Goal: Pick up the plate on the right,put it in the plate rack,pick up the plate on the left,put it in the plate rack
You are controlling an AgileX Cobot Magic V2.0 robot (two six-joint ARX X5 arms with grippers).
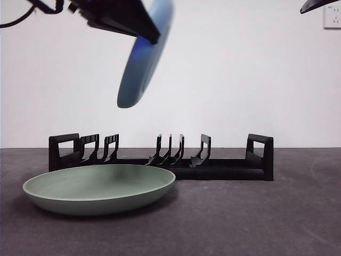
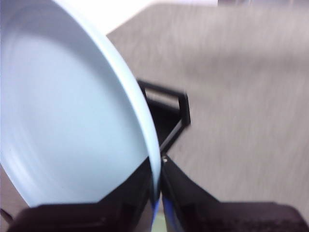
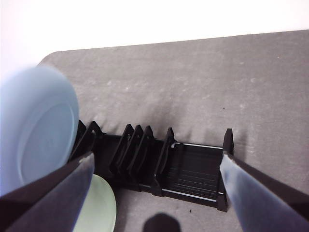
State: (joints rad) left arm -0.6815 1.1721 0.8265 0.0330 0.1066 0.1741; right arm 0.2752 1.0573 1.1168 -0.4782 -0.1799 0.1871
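We've got the left pincer (image 2: 158, 193) clamped on the rim of the round pale-blue plate (image 1: 145, 56), held edge-down so it can slot between the prongs of the long black plastic plate rack (image 1: 160, 157) below it; right pincer (image 3: 154, 193) open, idle.

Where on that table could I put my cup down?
Bare tabletop lies right of the green plate, before the plate rack. Crowded at the rack's left end: the left gripper holds the blue plate above it.
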